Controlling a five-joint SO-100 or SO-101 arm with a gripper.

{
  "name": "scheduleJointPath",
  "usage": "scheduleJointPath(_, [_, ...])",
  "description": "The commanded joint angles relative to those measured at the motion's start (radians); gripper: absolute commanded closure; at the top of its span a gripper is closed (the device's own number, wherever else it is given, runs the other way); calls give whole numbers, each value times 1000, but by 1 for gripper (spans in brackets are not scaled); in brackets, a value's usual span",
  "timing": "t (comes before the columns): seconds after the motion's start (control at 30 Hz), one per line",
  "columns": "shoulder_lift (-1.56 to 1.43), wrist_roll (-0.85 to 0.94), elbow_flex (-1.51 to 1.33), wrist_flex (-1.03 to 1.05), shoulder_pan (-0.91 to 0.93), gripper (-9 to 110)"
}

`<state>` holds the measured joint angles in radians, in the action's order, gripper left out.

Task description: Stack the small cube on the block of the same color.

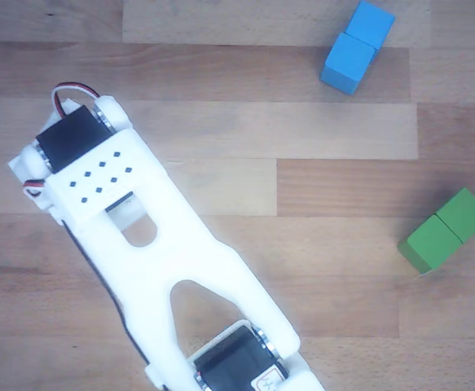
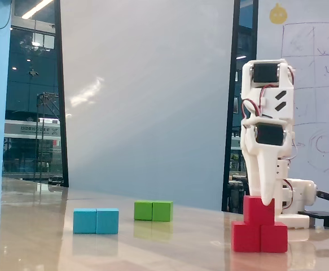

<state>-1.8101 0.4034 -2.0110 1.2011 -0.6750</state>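
Observation:
In the fixed view the small red cube (image 2: 254, 212) sits on top of the red block (image 2: 259, 237), centred over its seam. My gripper (image 2: 268, 201) points straight down, with its fingertips (image 2: 268, 195) overlapping the cube's upper right corner. I see the jaws edge-on, so the gap between them is hidden. In the other view my white arm (image 1: 168, 244) covers the red cube, the red block and the gripper tips.
A blue oblong block (image 1: 357, 46) (image 2: 96, 221) and a green oblong block (image 1: 444, 230) (image 2: 153, 210) lie on the wooden table, apart from the red stack. The arm's base (image 2: 299, 197) stands just behind the stack.

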Motion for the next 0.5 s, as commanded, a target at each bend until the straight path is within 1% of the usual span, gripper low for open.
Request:
scheduleJointPath(0.0, [-101,0,103,25,18,80])
scheduleJointPath(0.23, [-153,9,103,37,63,80])
scheduleJointPath(0.47, [-259,11,103,103,149,80])
